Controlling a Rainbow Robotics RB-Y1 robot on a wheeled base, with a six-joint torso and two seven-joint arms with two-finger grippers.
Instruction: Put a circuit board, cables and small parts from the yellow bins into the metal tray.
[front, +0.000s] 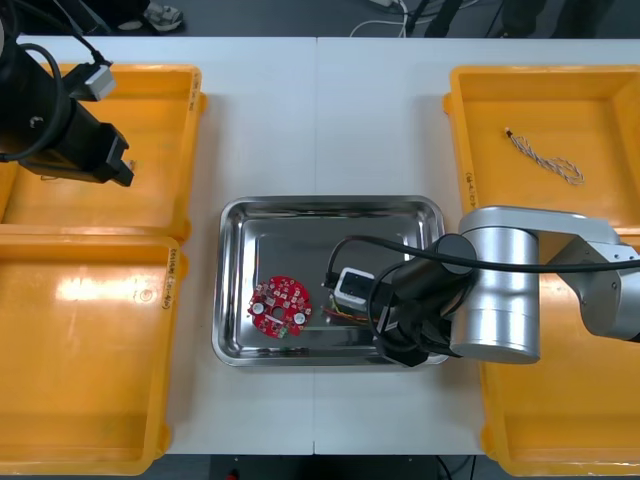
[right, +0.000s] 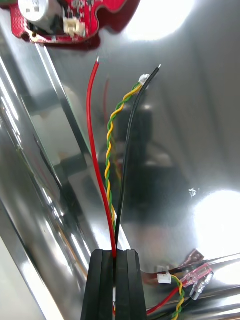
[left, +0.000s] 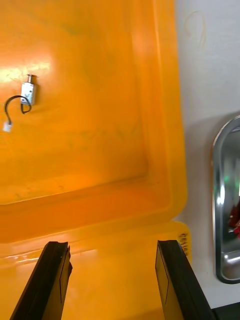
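Clenching cables (right: 107, 150) over the metal tray (front: 300, 208), the right tool (right: 115, 255) points them lengthwise toward the circuit board (front: 280, 306); the left tool (left: 111, 244) hangs released above a yellow bin (front: 160, 120).

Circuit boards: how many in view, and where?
1. The board lies in the tray, beside the cables clamped by the right gripper. That arm covers part of the near right bin, so more may be hidden. Left gripper: over far left bin.

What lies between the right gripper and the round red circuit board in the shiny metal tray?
In the right wrist view, a bundle of red, black and twisted yellow-green wires, pinched by the right gripper, stretches over the metal tray floor.
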